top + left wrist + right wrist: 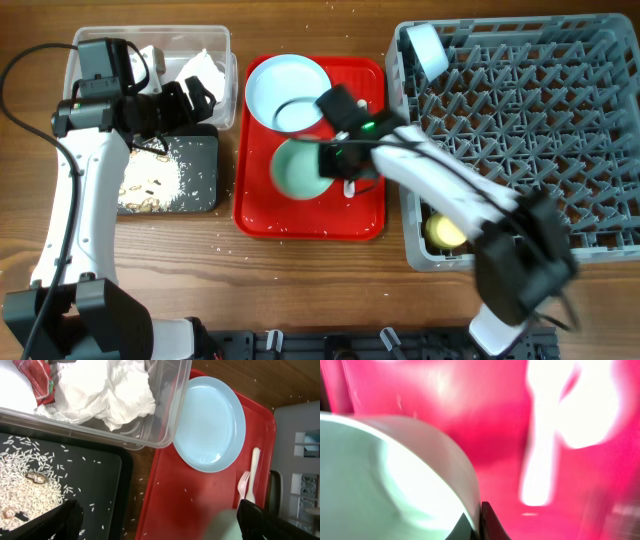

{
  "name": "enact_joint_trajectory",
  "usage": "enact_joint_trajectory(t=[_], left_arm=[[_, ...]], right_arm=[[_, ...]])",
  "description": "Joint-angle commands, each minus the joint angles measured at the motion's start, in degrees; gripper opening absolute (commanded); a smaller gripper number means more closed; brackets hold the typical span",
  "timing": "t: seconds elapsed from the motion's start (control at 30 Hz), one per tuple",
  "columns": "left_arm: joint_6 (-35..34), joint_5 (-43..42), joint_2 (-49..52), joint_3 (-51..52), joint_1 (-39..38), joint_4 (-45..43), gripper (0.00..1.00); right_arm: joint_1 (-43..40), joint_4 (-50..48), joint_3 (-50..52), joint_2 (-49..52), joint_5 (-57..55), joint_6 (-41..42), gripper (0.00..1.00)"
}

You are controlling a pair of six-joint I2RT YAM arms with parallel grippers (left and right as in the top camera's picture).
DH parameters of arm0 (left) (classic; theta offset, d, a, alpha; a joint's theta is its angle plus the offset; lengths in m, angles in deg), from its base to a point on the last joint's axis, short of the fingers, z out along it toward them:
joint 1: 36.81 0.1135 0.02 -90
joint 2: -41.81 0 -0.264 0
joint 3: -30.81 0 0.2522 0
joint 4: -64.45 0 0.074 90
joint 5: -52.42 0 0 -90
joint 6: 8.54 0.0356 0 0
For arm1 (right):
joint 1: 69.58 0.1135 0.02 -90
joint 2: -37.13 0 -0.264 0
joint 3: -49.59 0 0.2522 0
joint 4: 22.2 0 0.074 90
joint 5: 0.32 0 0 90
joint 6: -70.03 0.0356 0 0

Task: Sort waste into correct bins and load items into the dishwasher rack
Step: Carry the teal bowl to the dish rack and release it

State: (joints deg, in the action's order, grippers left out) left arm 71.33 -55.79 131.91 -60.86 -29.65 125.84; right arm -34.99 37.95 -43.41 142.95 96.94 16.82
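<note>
Mint green bowl (395, 485) looms blurred; right fingers (487, 525) barely visible.

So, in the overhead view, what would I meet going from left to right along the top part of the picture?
clear plastic tub → pale blue plate → grey dishwasher rack

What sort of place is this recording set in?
Probably a lab bench staged as a dish-clearing station, not a real kitchen: a bare wooden table holds a grey dishwasher rack, a red tray with a plate, and a clear tub and black tray taking waste.
</note>
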Motion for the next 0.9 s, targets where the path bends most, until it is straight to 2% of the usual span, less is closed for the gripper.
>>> enact_joint_trajectory(t=[0.0,0.1,0.17,0.27,0.33,0.37,0.43,0.47,0.67,0.87], left_arm=[[1.09,0.31,-0.31,-0.44,0.22,0.0,1.0],[1.09,0.31,-0.33,-0.44,0.22,0.0,1.0],[1.09,0.31,-0.31,-0.42,0.22,0.0,1.0],[1.09,0.31,-0.33,-0.42,0.22,0.0,1.0],[1.09,0.31,-0.33,-0.44,0.22,0.0,1.0],[1.09,0.31,-0.31,-0.44,0.22,0.0,1.0],[1.09,0.31,-0.33,-0.44,0.22,0.0,1.0],[1.09,0.31,-0.31,-0.42,0.22,0.0,1.0],[1.09,0.31,-0.31,-0.44,0.22,0.0,1.0],[1.09,0.31,-0.33,-0.44,0.22,0.0,1.0]], right_arm=[[-4.85,7.93,-3.74,-19.58,-40.46,-4.15,0.04],[-4.9,13.64,-3.72,-28.11,-65.57,-5.29,0.04],[-4.94,14.8,-3.61,-29.0,-70.53,-5.68,0.04],[-7.28,6.84,-1.84,-21.53,-73.9,-19.04,0.04],[-7.67,5.84,-1.84,-13.64,-85.48,-23.96,0.04],[-7.67,4.57,-1.84,-10.97,-87.19,-28.26,0.04],[-7.67,1.9,-1.84,-4.83,-87.23,-37.46,0.04],[-7.67,0.94,-1.84,-2.32,-87.21,-39.01,0.04],[-7.69,0.55,-1.84,1.6,-80.7,-39.8,0.04],[-10.34,-0.7,-1.84,1.6,-80.63,-39.82,0.04]])
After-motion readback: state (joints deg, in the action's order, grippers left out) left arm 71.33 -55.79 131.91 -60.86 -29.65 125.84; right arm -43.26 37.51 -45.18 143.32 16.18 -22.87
